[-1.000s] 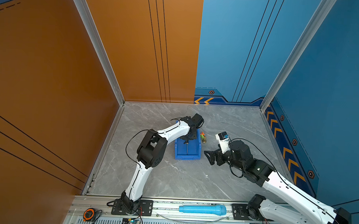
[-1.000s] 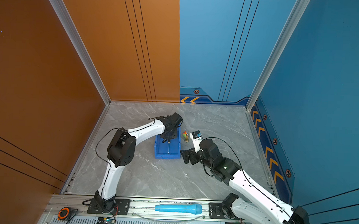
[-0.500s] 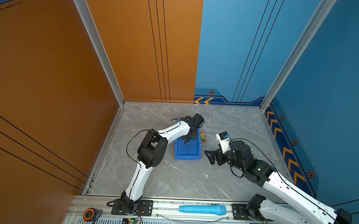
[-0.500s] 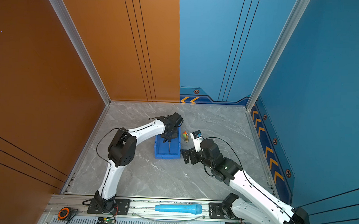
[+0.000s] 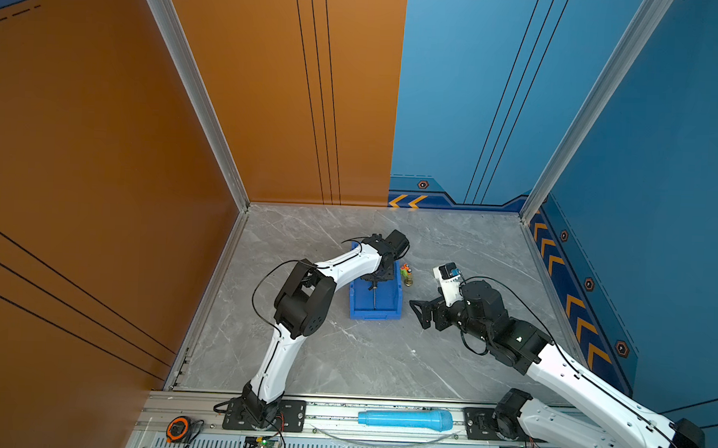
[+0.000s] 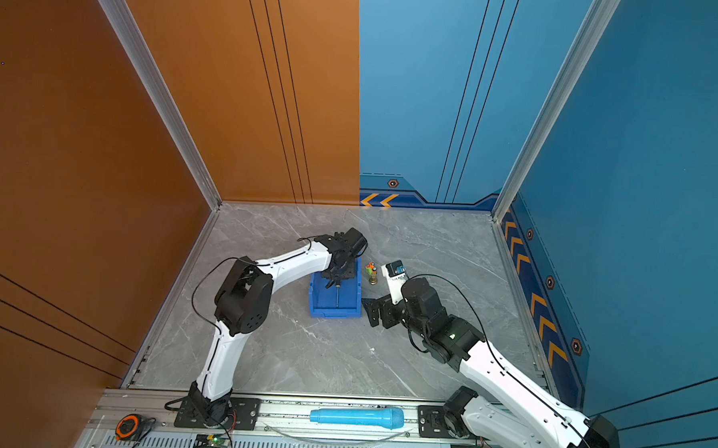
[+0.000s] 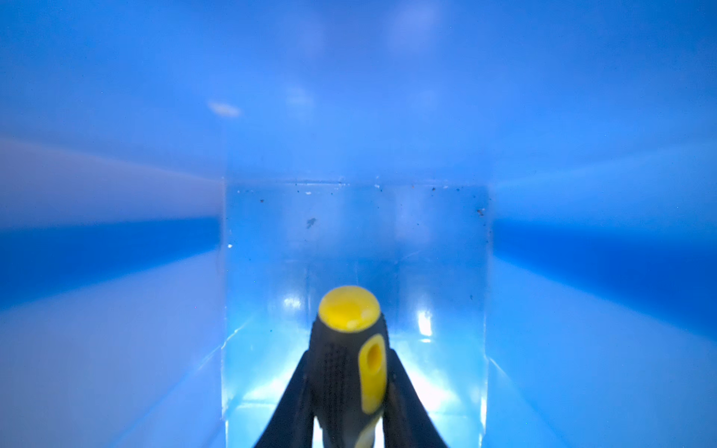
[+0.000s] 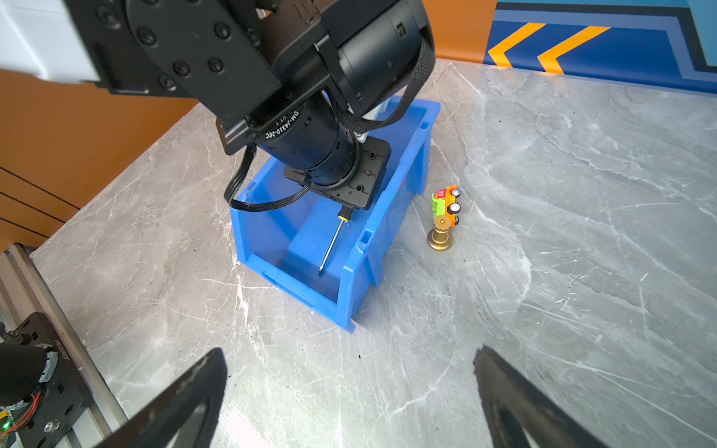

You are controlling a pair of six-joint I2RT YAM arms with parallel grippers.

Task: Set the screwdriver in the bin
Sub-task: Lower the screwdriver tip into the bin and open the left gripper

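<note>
Here, the left claw [image 7: 349,388] clamps the screwdriver [image 8: 333,242] inside the bin [image 8: 359,256], while the right claw [image 8: 349,351] stands spread apart.

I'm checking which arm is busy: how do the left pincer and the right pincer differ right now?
The left pincer is shut on the handle of the screwdriver; the right pincer is open and empty. The left pincer reaches down inside the bin; the right pincer hangs outside it, over the table. Both are black.
</note>
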